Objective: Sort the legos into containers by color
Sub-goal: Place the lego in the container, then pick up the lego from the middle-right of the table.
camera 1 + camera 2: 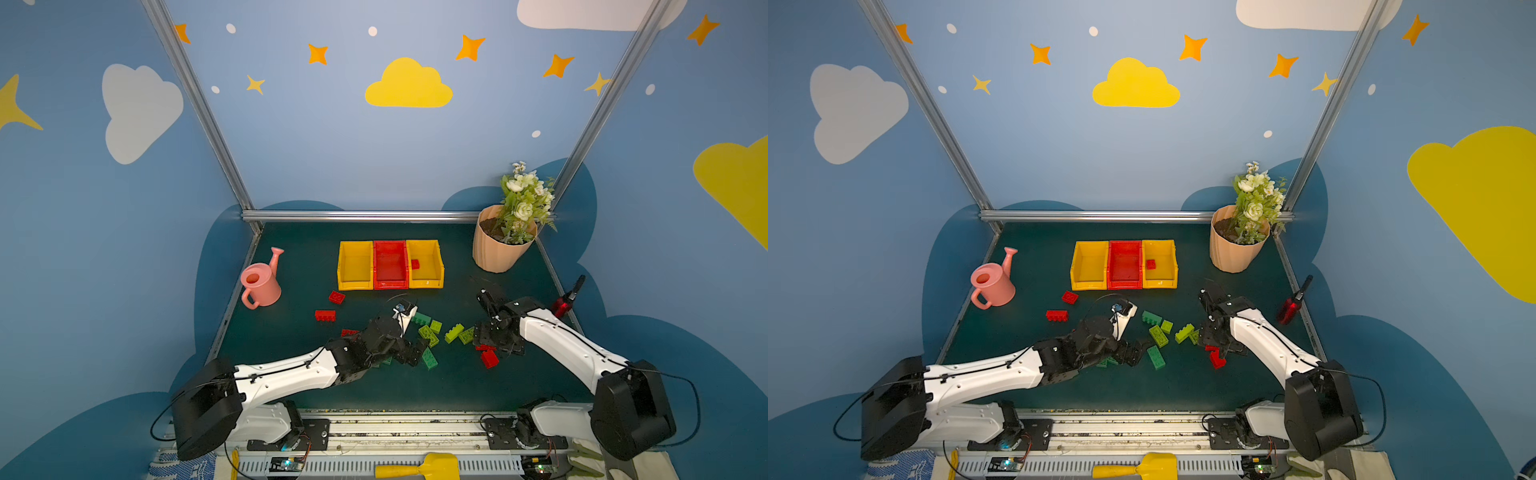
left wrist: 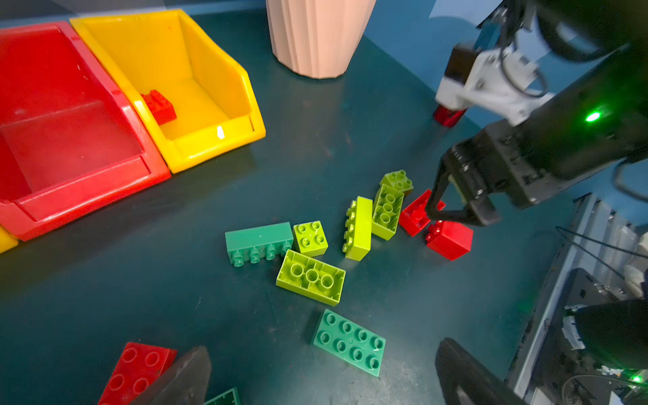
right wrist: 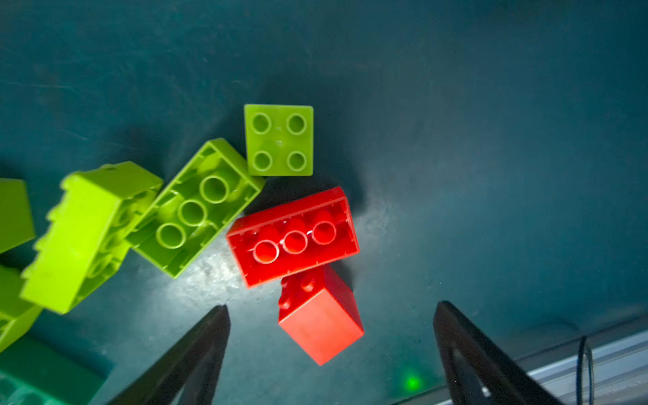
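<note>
Red plastic lies between the spread fingers (image 3: 196, 350) of the right claw (image 3: 331, 308): a square red brick (image 3: 321, 322) tipped on its side on the table (image 3: 491, 140), clear of both fingers, so this claw stands wide and holds nothing. A long red brick (image 3: 292, 236), hollow side up, touches it, with lime bricks (image 3: 193, 210) just beside. The right arm (image 1: 569, 349) rises from its base at the near edge, slants forward and inward, and bends at the wrist so the claw points down at the table. The left arm (image 1: 286, 374) stretches low from the near left toward the table's middle, its wrist turned toward the right arm. The left claw (image 2: 322, 345) is also wide and empty, low over a dark green brick (image 2: 354, 336). Three bins stand in a row at the back: a red bin (image 1: 390, 284) between two yellow bins (image 1: 355, 284); the yellow one nearer the flower pot (image 1: 494, 253) holds one red brick (image 1: 415, 264). Two more red bricks (image 1: 336, 297) lie apart on the table in front of the bins.
</note>
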{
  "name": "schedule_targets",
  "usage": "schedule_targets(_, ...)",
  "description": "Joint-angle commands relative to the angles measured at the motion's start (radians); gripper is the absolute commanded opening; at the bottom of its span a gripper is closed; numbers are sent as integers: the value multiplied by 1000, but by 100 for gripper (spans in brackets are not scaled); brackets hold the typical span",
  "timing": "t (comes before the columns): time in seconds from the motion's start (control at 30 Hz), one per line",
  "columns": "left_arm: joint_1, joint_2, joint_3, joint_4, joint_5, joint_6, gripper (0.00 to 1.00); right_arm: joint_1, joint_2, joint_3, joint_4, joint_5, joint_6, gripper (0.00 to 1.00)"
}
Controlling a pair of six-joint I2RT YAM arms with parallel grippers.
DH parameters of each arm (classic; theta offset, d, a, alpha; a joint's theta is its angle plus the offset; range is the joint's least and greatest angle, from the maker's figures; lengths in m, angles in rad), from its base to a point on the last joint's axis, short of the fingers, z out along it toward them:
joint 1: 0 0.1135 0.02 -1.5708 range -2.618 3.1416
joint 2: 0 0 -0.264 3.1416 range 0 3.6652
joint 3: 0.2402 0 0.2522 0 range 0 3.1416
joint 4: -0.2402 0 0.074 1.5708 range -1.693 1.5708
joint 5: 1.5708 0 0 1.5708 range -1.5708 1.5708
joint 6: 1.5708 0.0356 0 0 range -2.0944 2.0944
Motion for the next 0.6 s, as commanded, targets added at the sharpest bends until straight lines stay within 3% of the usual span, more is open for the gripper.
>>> schedule_targets(0.0,-1,-48,-37,9,-35,-2,100,-10,48,-4,48,-25,-54,91)
schedule_targets(0.37,-1,-127,-82,-13,-106,9,100,-29,137,9,122,-75,-135,90)
schedule_targets(0.57,-1,-117,-76,-20,-103,8,100,-41,177,12,154,-125,-147,85)
